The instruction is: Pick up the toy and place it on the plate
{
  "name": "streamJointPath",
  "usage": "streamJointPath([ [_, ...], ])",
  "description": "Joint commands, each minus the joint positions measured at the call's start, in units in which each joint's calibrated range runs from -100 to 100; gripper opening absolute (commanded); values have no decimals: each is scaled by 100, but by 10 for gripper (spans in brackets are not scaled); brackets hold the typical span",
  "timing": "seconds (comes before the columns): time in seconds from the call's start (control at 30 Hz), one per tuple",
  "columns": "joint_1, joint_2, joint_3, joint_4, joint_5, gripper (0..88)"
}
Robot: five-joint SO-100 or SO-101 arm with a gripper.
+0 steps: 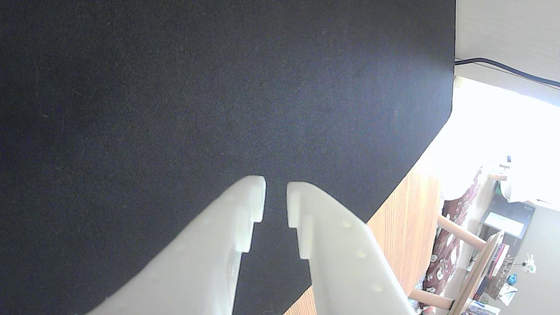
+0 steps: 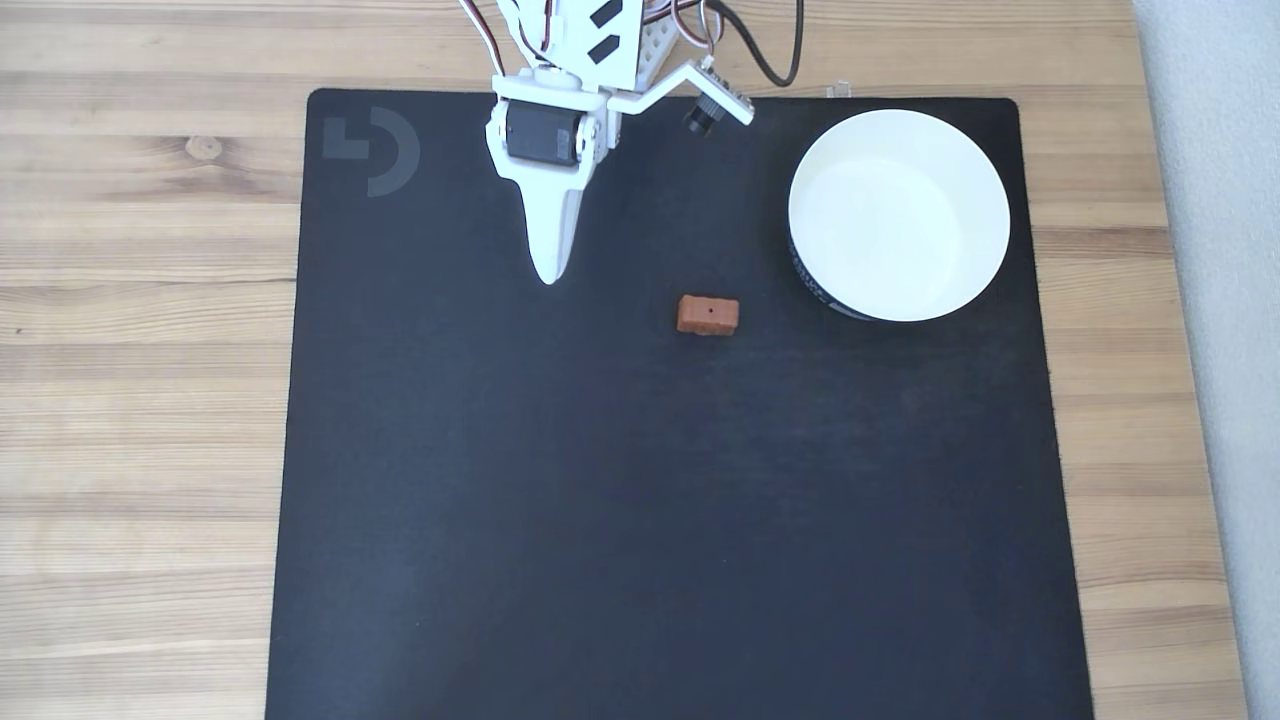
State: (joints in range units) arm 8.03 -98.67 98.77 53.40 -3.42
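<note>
White plastic fingers [image 1: 245, 227] are filling the bottom of the wrist view, blunt at the tips and notched along their inner edges. We are seeing the claw [image 1: 276, 192] fully shut, with nothing in it. Beneath it the mat [image 1: 175, 109] is showing as a dark, finely woven cloth, with the striped wood of the bench [image 1: 407, 218] beyond its rounded corner and a bright, washed-out room past that.

From the fixed view we are looking down on the claw [image 2: 551, 270], which is tapering to one pale point. That view is giving us the toy [image 2: 708, 314], a small reddish-brown brick with a dark dot on its upper face, lying on the mat to the right of the tip and a little lower in the picture, apart from it. Further right, the plate [image 2: 899, 215] is sitting near the mat's upper right corner, round, white inside, with a dark printed band along its outer wall.
</note>
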Motion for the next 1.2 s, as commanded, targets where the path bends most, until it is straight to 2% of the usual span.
streamJointPath([
  [0.0,37,-58,60,3,-7,26],
  [1.17,-13,0,-39,62,-13,23],
])
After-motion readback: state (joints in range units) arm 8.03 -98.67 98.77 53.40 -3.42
